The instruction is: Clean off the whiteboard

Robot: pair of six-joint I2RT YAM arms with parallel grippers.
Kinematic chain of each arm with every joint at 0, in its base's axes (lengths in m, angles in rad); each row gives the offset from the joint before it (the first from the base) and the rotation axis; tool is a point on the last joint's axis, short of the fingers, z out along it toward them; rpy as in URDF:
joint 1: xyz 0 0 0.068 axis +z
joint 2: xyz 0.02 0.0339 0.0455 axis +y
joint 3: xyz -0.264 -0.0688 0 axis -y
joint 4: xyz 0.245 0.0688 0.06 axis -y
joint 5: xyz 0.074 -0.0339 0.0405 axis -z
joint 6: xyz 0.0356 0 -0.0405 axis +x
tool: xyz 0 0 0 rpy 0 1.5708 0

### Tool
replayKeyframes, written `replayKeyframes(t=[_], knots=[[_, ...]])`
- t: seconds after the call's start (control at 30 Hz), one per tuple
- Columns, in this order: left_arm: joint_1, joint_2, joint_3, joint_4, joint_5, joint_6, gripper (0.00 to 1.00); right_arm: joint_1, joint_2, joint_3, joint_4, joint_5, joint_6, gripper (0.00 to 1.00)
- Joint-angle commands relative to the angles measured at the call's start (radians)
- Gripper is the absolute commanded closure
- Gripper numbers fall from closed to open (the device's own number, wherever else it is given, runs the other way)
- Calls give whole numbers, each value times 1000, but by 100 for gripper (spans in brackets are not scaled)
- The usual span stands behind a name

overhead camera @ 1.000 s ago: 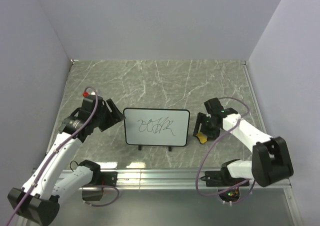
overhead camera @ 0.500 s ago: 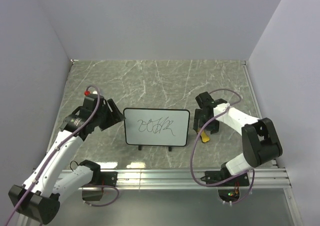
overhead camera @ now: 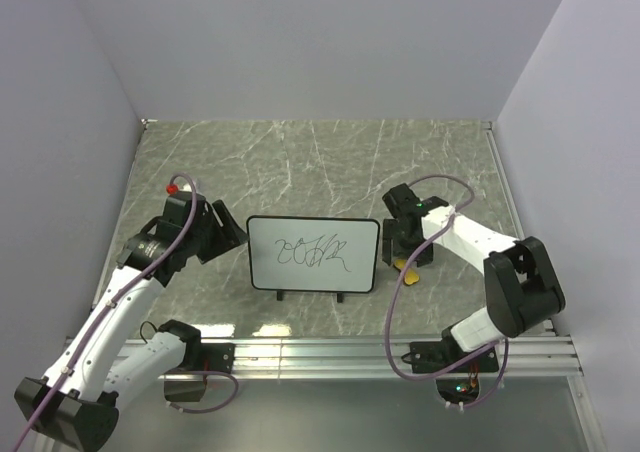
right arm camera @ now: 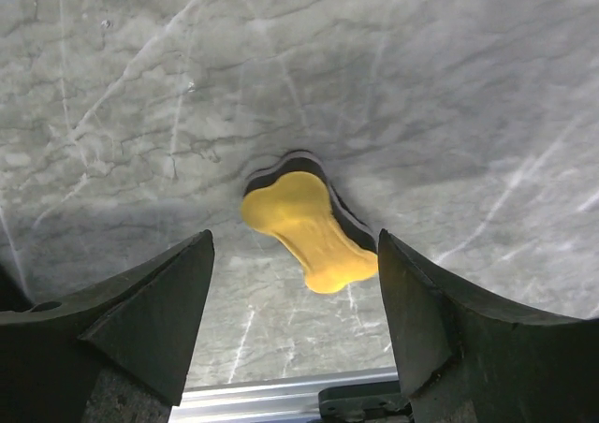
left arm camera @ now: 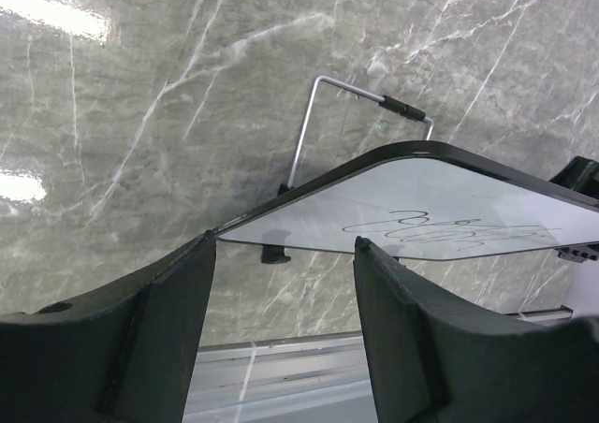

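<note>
I have the small white rectangular whiteboard with the thin black frame (overhead camera: 313, 255) in the centre of the top view. It is propped on little black feet, with a black scribble across its face. It looks to me like a light, stiff panel with a slick surface. In the left wrist view a thin bent wire stand (left arm camera: 360, 91) shows behind it, so I expect it to skate or tip on the grey marble-patterned tabletop (overhead camera: 300, 162) as soon as I wipe with any pressure. I would brace it by the frame along its left edge and keep off the writing surface. The left gripper (overhead camera: 238, 234) is well placed for that: its jaws are spread apart, with the board's near corner just ahead of the fingertips (left arm camera: 211, 245) and nothing clamped. The small yellow bone-shaped eraser (right arm camera: 309, 231) lies flat on the table just right of the board, with a dark layer under the yellow that I take for soft felt. The right gripper (right arm camera: 292, 240) hangs over it with its jaws wide apart on either side; I cannot tell whether they touch it. I'd pinch it across the narrow waist, gently, as it should squash.
</note>
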Motion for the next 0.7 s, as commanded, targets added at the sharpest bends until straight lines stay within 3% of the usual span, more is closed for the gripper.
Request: replayKeyframes(t=[0.0, 0.3, 0.4, 0.6, 0.67], knots=[[-4, -20, 9, -2, -10, 9, 34, 25, 43, -7, 23, -8, -9, 23], [-4, -77, 4, -45, -13, 13, 34, 47, 117, 1, 25, 26, 16, 28], [-4, -83, 3, -53, -13, 16, 34, 47, 126, 4, 17, 38, 20, 36], [-4, -84, 3, -54, -13, 22, 33, 50, 126, 2, 13, 50, 36, 65], [-4, -80, 6, -53, -13, 25, 32, 49, 123, 1, 8, 52, 39, 83]])
